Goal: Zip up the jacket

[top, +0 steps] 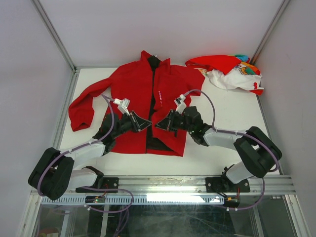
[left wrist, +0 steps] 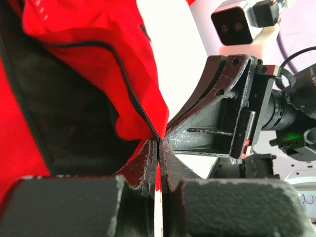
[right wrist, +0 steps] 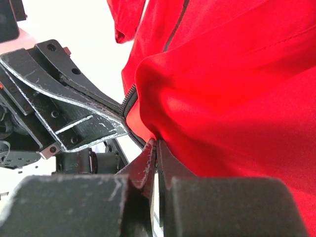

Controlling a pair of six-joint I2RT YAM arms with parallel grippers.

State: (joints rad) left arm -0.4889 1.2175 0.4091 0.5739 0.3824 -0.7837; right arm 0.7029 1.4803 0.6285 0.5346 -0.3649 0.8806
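White table (top: 232, 111) with the jacket (top: 133, 84) spread flat at its centre, collar far, front open on black lining. A crumpled red-and-white garment (top: 229, 74) lies at the far right. Left gripper (top: 147, 123), fingers together, clamps the jacket's right zipper edge near the hem. Right gripper (top: 159, 125), just beside it, pinches the right front edge.

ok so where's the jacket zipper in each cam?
Top external: zipper runs down the jacket front, centre, past the left gripper.
Left wrist: centre, teeth slanting down into that gripper's tips.
Right wrist: left of centre, short curved stretch.
Shared landmark: left gripper, its tips at the zipper in all three.
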